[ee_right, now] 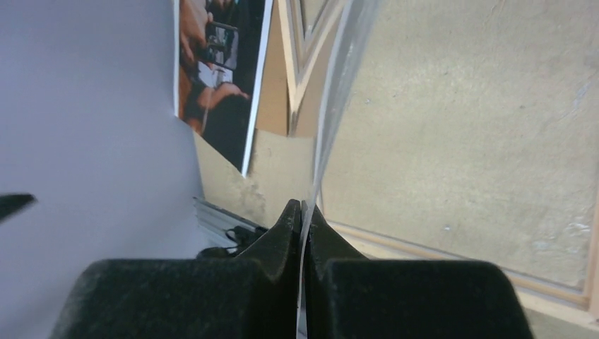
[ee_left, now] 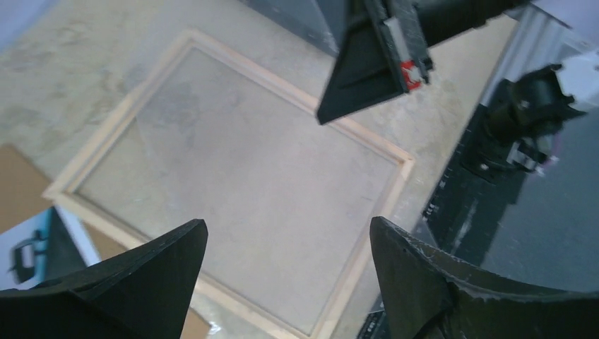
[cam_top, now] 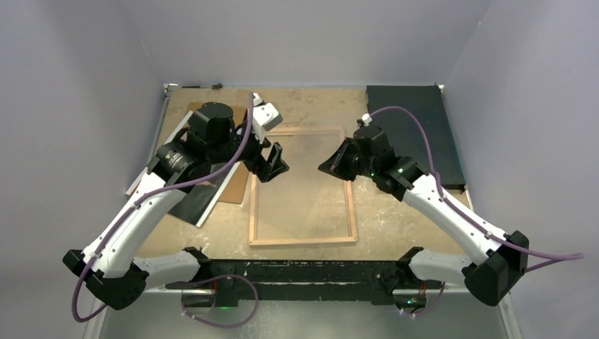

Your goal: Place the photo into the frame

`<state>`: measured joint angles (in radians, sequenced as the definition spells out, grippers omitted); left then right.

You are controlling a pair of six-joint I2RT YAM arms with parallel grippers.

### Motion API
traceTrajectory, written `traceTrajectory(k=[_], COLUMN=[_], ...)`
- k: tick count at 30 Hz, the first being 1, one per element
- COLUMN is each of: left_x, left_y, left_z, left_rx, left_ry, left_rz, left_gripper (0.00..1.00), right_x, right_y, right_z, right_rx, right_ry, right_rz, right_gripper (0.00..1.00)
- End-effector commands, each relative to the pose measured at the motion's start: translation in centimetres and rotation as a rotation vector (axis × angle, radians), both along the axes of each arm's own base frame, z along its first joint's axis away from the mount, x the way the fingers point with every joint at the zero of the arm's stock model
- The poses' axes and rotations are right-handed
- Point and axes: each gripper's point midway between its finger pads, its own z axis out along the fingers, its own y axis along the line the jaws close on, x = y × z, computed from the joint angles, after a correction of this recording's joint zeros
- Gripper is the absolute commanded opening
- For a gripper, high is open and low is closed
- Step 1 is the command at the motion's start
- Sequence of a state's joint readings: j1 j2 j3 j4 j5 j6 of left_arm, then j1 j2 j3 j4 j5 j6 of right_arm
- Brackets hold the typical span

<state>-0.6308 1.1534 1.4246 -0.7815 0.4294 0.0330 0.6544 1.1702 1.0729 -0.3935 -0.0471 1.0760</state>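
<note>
Lab test cell, plain grey walls (cam_top: 85, 70)

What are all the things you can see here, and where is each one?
table: one, sandy beige, under everything.
frame: one, light wood, lying flat in the middle of the table.
pane: one, clear, at the frame, one edge pinched by the right gripper.
photo: one, dark with a white border, left of the frame, partly under the left arm.
board: one, brown, under the photo, beside the frame's left edge.
mat: one, black, far right corner of the table.
left gripper: one, black, open, above the frame's left side, holding nothing.
right gripper: one, black, shut on the pane at the frame's right side.
</note>
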Motion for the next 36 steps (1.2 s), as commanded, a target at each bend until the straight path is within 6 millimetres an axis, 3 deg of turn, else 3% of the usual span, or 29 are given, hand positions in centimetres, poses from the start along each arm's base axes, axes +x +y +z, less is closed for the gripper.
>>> traceTrajectory(k=[1,2,4,9,12,15,18,23,26,31,36], left_x=[4.3,5.2,7.0,11.5,14.4,16.5,17.3,18.2,18.2,18.3,18.5], left_y=[3.7,4.8,7.0,12.4,16.0,18.1,17.5,16.0,14.5,11.4,10.7], left_z=[2.1,2.4,1.9,-1.6,-5.9,-11.1,-16.2,-22.2,-24.4,-26.5,-28.7], left_rx=[0.060,0.059,0.065,0.093,0.159,0.209,0.225,0.267,0.259,0.236,0.263], left_ry=[-0.125,-0.149,-0.149,-0.014,0.078,0.158,0.244,0.330,0.383,0.407,0.434], left_rz=[0.281,0.339,0.434,0.577,0.661,0.691,0.655,0.630,0.597,0.530,0.533], left_gripper=[0.93,0.98,1.00,0.98,0.85,0.59,0.55,0.50,0.48,0.53,0.52], right_x=[0.1,0.2,0.4,1.8,2.7,3.2,3.6,3.8,3.7,2.9,2.0], right_y=[0.7,1.3,2.3,4.1,3.6,2.2,0.4,-2.1,-3.1,-4.1,-4.7], right_z=[1.4,1.6,2.2,6.0,8.0,8.1,6.8,4.7,4.1,3.7,2.5], right_rx=[-0.091,-0.101,-0.120,-0.163,-0.222,-0.287,-0.324,-0.336,-0.329,-0.325,-0.325], right_ry=[-0.129,-0.148,-0.174,-0.287,-0.348,-0.375,-0.359,-0.318,-0.301,-0.288,-0.253], right_rz=[0.180,0.232,0.325,0.471,0.473,0.451,0.420,0.391,0.377,0.355,0.347], right_gripper=[0.00,0.00,0.00,0.00,0.00,0.00,0.00,0.00,0.00,0.00,0.00])
